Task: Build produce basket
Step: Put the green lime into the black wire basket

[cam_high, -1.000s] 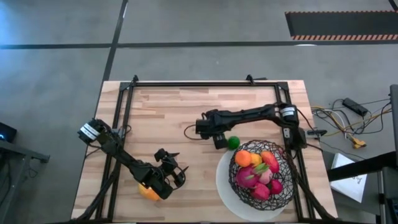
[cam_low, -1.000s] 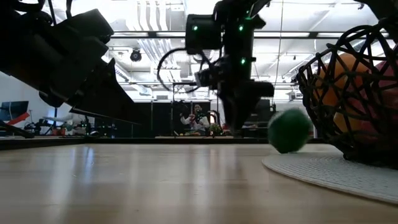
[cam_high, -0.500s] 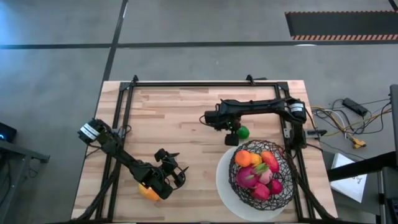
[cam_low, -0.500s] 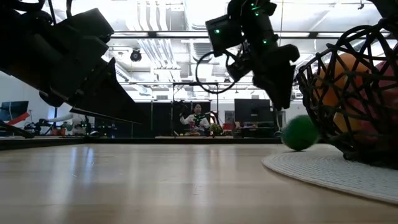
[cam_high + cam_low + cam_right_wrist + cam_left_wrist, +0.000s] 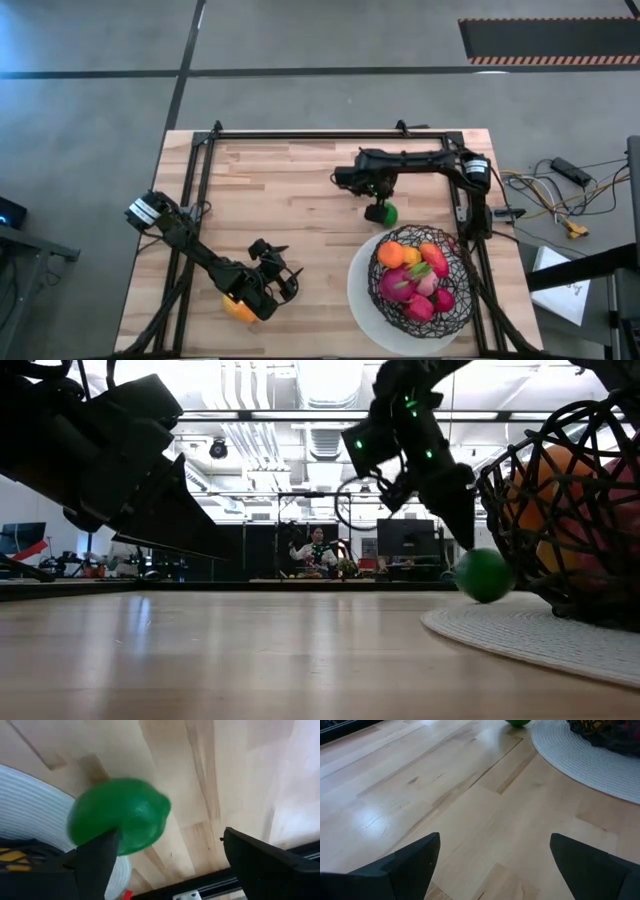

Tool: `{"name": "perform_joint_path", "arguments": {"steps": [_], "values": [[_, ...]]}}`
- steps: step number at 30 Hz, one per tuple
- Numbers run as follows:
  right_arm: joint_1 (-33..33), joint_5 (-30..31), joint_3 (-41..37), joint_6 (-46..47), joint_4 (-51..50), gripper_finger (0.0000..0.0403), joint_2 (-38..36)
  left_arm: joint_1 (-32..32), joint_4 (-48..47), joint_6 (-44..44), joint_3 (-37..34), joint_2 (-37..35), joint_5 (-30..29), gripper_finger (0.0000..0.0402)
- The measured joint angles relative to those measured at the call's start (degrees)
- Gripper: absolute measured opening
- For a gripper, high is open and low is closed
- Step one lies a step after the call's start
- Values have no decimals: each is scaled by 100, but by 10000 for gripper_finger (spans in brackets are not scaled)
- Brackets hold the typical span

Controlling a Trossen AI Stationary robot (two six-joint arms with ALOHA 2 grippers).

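Observation:
The black wire basket [image 5: 452,262] stands on its white round base [image 5: 362,292] at the table's near right and holds orange, yellow, red and magenta-pink produce. A green fruit [image 5: 383,212] lies on the table at the base's far edge [image 5: 35,820]. My right gripper [image 5: 377,197] is open and points down just above and beside it [image 5: 120,815]. An orange-yellow fruit [image 5: 238,308] lies near the near edge, partly under my left arm. My left gripper [image 5: 278,262] is open and low over bare wood [image 5: 495,842]. My right gripper has one finger [image 5: 97,857] close against the left side of the green fruit [image 5: 112,832], coming from above and slanting down. Whether that finger touches the fruit I cannot tell. The other finger [image 5: 265,862] stands well clear.
Black frame rails [image 5: 200,190] run along the table's left, far and right sides. Bare wood [image 5: 290,200] lies between the two arms. Cables [image 5: 560,200] lie off the table's right. A person [image 5: 318,550] shows far off in the room.
My right gripper has swung toward the table's right and far edge, turning at the wrist and opening wider. The green fruit has rolled a short way toward the far edge, beside the basket's base. My left arm has kept still.

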Motion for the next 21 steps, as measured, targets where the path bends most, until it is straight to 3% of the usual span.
{"name": "perform_joint_path", "arguments": {"steps": [3,10,21], "values": [[-59,-77,-275,10,58,358,0,0,0,4,-7,0,-2,361],[-84,-931,-900,-16,446,361,4,-2,13,-5,-55,0,-2,361],[-95,-700,-934,-12,598,361,-278,-4,22,-39,-79,0,-2,361]]}}
